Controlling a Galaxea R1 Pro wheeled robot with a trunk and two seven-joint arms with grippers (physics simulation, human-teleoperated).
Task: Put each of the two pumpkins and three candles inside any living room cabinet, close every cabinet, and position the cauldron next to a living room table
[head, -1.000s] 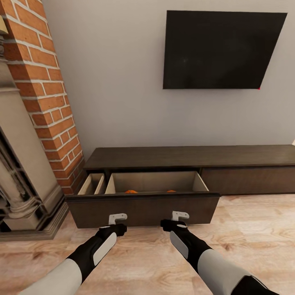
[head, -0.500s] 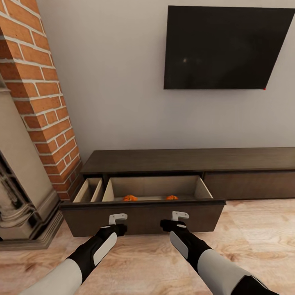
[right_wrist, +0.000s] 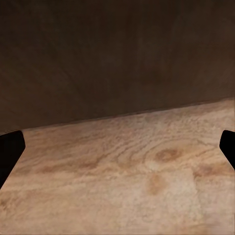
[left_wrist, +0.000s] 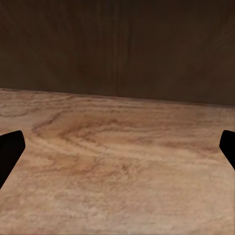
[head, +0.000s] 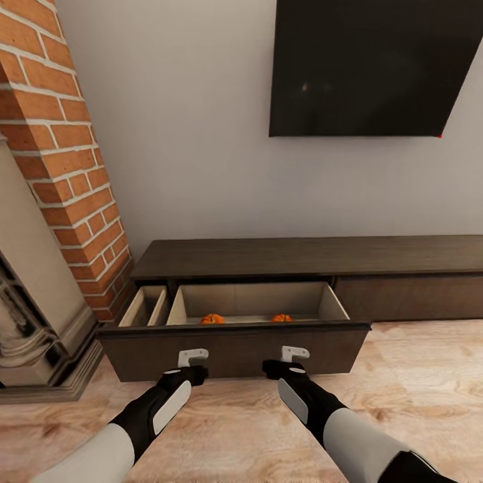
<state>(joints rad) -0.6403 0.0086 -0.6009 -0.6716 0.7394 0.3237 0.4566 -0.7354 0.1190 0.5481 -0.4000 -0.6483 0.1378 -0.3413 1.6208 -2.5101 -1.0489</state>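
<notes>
The long dark brown cabinet [head: 302, 256] stands against the wall with one wide drawer [head: 235, 349] pulled out. Two orange pumpkins [head: 212, 319] [head: 282, 318] lie apart on the drawer's pale floor, just behind its front panel. My left gripper [head: 194, 365] and right gripper [head: 284, 365] hang low in front of that panel, both open and holding nothing. In the left wrist view the left gripper [left_wrist: 117, 152] faces the dark panel [left_wrist: 117, 44] over the wood floor. The right gripper [right_wrist: 117, 152] faces the panel [right_wrist: 112, 58] too. The candles, cauldron and table are out of view.
A brick chimney [head: 60, 154] and a stone fireplace surround [head: 33, 322] rise close on the left. A black TV [head: 369, 67] hangs on the wall above the cabinet. A narrow side compartment [head: 146, 306] is open left of the drawer. Wood floor [head: 416, 376] stretches right.
The whole view has shifted closer to the cabinet, so the camera moved. More of both pumpkins shows inside the drawer. Both arms keep the same pose.
</notes>
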